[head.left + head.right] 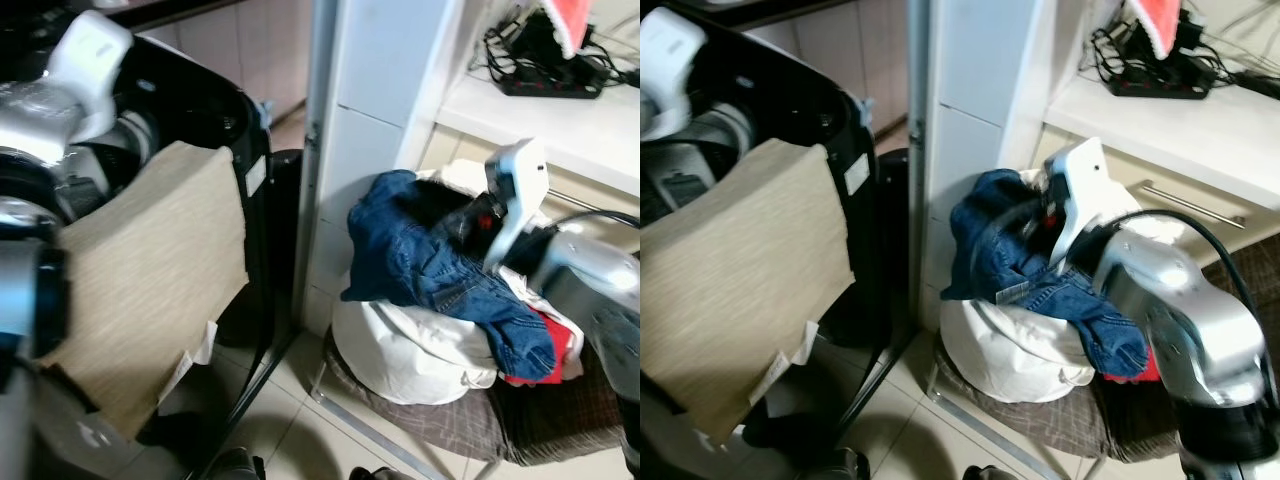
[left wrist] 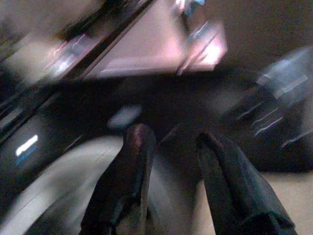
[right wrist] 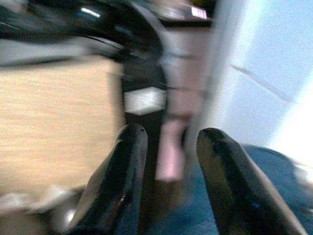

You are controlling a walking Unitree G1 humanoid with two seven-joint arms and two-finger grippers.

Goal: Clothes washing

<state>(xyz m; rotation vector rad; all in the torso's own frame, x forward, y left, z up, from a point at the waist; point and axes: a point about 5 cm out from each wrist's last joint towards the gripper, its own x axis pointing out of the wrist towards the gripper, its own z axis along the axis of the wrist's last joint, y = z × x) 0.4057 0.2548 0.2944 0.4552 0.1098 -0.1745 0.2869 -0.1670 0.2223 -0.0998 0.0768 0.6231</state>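
Left gripper (image 2: 171,152) fingers apart; blurred dark washer (image 2: 161,98)

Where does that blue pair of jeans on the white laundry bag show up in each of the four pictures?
Left eye view: jeans right of centre, draped over the white laundry bag.
Right eye view: centre, on the bag, beside the right arm.
Left wrist view: not in it.
Right wrist view: blue cloth in the bottom right corner, past the right claw.
Shared landmark: the beige cloth hanging over the black washer's edge.

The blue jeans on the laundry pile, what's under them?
Under the blue jeans sits a white laundry bag, with something red at their lower end. The bag's contents are covered.
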